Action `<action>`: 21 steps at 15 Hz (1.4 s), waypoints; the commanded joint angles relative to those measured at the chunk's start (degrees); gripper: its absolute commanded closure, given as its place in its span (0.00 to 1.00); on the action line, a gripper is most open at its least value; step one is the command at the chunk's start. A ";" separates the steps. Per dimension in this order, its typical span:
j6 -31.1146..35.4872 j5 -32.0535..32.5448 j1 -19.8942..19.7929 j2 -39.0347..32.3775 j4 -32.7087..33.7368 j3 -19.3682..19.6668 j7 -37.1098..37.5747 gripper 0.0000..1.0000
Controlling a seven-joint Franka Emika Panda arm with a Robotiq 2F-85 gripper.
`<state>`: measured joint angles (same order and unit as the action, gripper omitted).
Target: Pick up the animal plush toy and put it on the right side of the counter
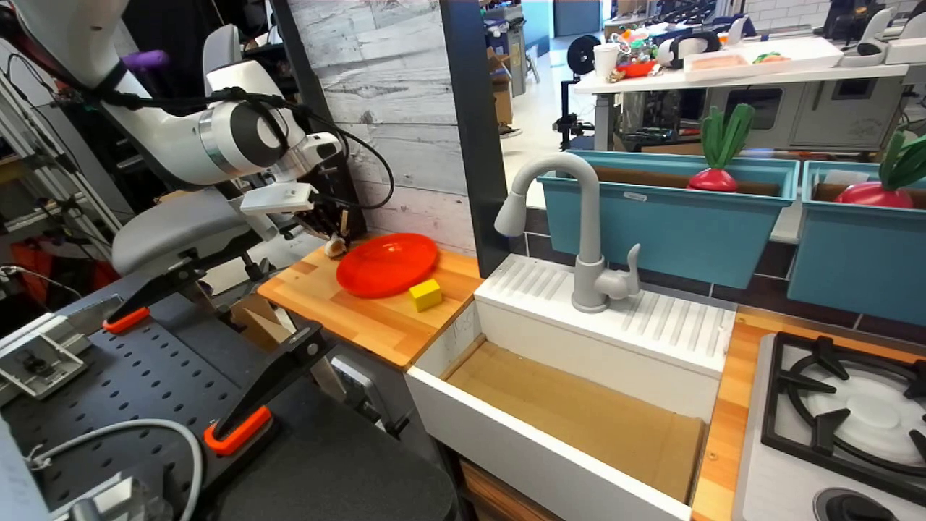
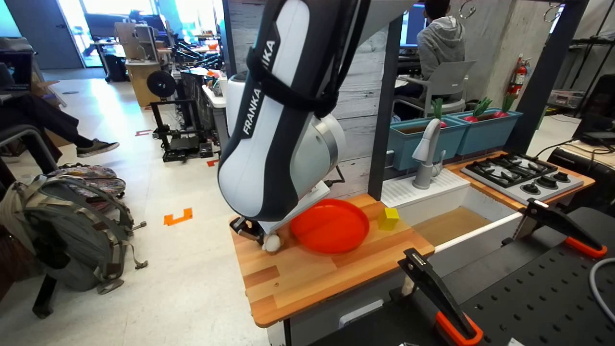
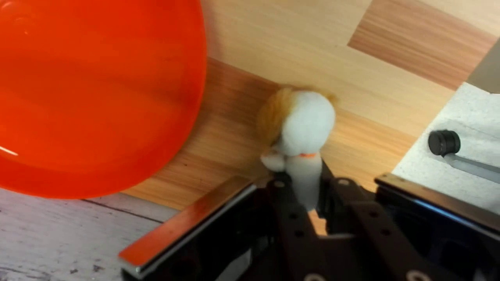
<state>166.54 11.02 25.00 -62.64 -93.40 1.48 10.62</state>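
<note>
Animal plush toy, white with shaggy tan fur and an orange collar band, is over the light-brown wooden butcher-block counter, near its end, in the black metal gripper. In the wrist view the fingers stand close together, judged to pinch the narrow white body; whether the toy rests on the wood cannot be told. Risk: the round head sits outside the pinch, so weak pressure could let the toy tip or slip out; pale floor shows just past the edge. Count: one toy, two fingers, one glossy red round plastic plate.

In an exterior view the black cable loop beside the white robot arm could snag on the grey gooseneck faucet, should the carry pass above the white rectangular farmhouse sink. Count: two red radishes with green tops in that view.

In an exterior view the plate lies just beside the toy; a sideways move too low could push it into the yellow cube. Count: three radishes. In both exterior views: one plate, one cube, one faucet, one sink, two teal rectangular planters, two black-and-orange clamps, one steel gas hob
</note>
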 commanded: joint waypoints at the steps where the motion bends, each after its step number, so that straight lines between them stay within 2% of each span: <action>1: -0.26 -0.55 1.72 7.22 -8.17 -0.08 -0.55 0.98; 4: -0.15 -0.24 4.53 15.56 -17.81 2.68 2.06 0.96; 6: -0.98 -0.03 4.35 20.90 -23.35 2.75 1.67 0.96; 7: -0.05 0.15 5.25 23.46 -26.30 4.10 2.90 0.96; 10: 0.57 0.68 3.57 30.71 -35.28 5.06 2.50 0.96; 13: 1.75 0.74 0.65 34.13 -40.85 6.36 1.71 0.96; 15: 3.56 0.08 -2.74 34.27 -42.90 6.41 1.05 0.96; 17: 7.18 -1.88 -8.41 33.39 -44.25 4.24 -1.22 0.96; 21: 12.51 -6.39 -23.85 29.66 -44.29 -5.09 -9.79 0.96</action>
<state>174.99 7.57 11.35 -30.81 -137.48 3.46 6.97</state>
